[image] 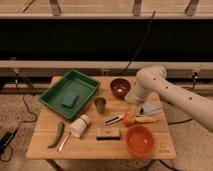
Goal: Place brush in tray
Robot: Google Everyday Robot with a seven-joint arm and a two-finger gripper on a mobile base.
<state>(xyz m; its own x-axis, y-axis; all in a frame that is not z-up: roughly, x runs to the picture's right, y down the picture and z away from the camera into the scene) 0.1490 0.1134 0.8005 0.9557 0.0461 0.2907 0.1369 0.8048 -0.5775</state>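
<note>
Brush (114, 119): you see it lying on the table (90, 150), just front-right of the cup (100, 104), outside the tray.
Tray (82, 84): back left, well apart from the brush; holds a sponge (69, 100).
Gripper (131, 111): low, just right of the brush; you cannot tell whether it is spread or closed.

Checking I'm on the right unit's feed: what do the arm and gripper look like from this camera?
The arm is off-white: thick, rounded tubular links, a bulbous elbow, a few small dark dots along the long link. No cables or lettering show on it. The gripper, at its lower end near the dark red bowl, looks pale; I cannot make out more of it.
</note>
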